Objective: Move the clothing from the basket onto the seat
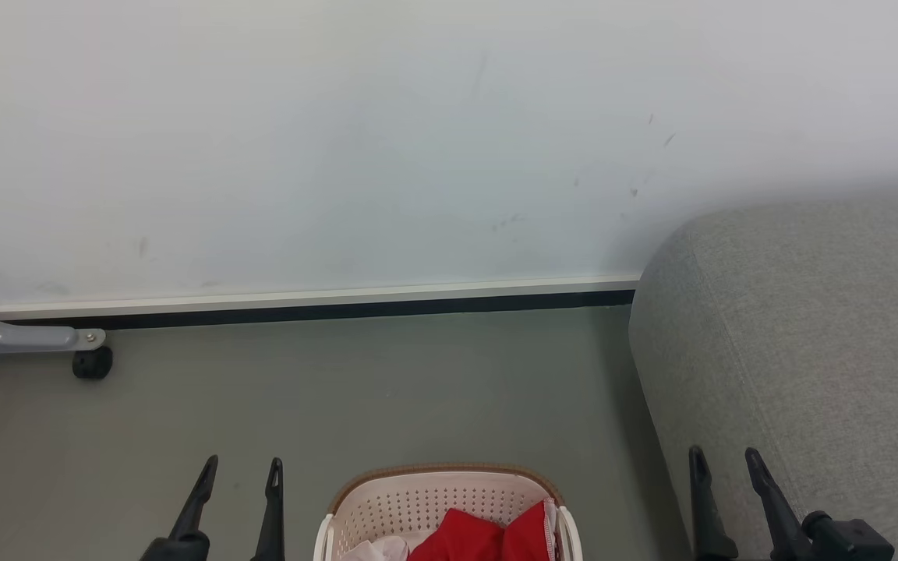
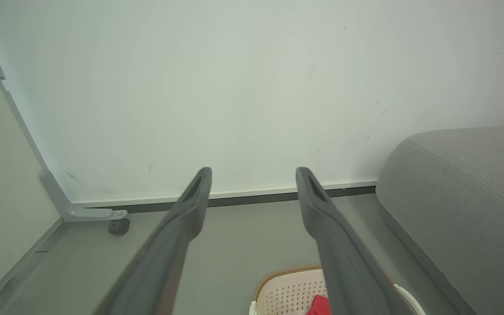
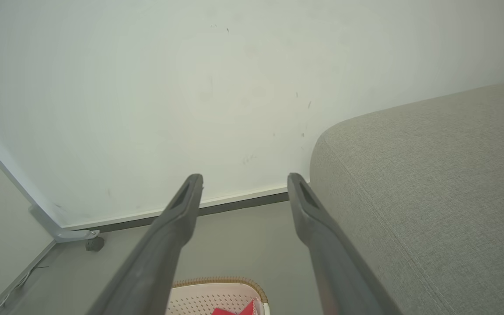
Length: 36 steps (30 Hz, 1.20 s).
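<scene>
Jaws, left gripper (image 1: pixel 243 467): spread apart and empty, fingers pointing toward the wall (image 1: pixel 387 140), seen against the floor (image 1: pixel 418 389) just left of the basket (image 1: pixel 441 471).
Far left: a castor foot (image 1: pixel 93 362) on a grey frame leg, by the skirting (image 1: pixel 309 312), well apart from the work.
Basket position: on the floor between the two grippers, cut off by the head view's bottom edge.
Basket contents: the clothing (image 1: pixel 480 536), red folds with a white-trimmed edge and pale fabric to their left, all inside the basket.
Jaws, right gripper (image 1: pixel 724 460): released, holding nothing, seen against the near side of the seat (image 1: pixel 807 327).
Seat: grey cushion at right, near the basket; no clothing on the part in view.
Stage (judged): transfer not begun; a reach down into the basket comes first.
Risk (judged): a shallow pinch may lift one fold and let the rest slip back; trailing fabric may snag the rim and tip the light basket; a short carry may drop the clothing on the floor.
Views compared: the head view sets both grippers beside the basket; the right wrist view gives more of the seat's top (image 3: pixel 431 175); the left wrist view gives the room's left corner.
</scene>
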### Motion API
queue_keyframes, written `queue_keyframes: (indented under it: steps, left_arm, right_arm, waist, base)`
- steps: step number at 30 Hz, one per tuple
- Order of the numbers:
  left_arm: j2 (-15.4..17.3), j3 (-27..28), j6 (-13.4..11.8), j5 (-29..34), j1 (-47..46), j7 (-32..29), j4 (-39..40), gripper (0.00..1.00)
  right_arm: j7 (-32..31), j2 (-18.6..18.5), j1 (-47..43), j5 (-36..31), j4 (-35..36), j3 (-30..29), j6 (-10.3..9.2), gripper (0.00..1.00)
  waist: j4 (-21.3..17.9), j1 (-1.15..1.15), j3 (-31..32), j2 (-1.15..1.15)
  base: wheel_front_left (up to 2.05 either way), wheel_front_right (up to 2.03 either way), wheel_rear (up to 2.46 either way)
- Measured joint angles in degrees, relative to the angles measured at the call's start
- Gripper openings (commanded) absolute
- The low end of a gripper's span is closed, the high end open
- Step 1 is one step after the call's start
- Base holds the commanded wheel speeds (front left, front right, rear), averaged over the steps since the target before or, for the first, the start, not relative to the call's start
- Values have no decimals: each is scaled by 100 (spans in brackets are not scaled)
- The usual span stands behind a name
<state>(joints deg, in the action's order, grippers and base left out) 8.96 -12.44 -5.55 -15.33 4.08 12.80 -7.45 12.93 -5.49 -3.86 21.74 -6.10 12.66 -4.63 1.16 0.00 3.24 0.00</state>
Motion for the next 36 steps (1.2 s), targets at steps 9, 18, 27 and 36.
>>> queue_keyframes:
  steps: [9,18,27,36]
  left_arm:
    - [14,-75,-49,545,98,149,18,100]
    - [4,-11,-43,508,110,149,-41,100]
    - [-15,41,5,499,110,149,-91,100]
    - [-25,60,56,500,110,149,-112,100]
  right_arm:
    - [136,-14,-35,-527,65,120,-91,100]
    - [136,-13,-41,-533,42,96,-91,100]
    - [136,-9,-41,-576,18,68,-82,100]
    - [136,1,-41,-615,10,42,-57,100]
  waist:
    - [3,0,8,0]
    - [-6,0,-7,0]
    - [-13,0,-22,0]
    - [-18,0,-38,0]
  base:
    - [0,0,0]
    - [0,0,0]
    - [0,0,0]
    - [0,0,0]
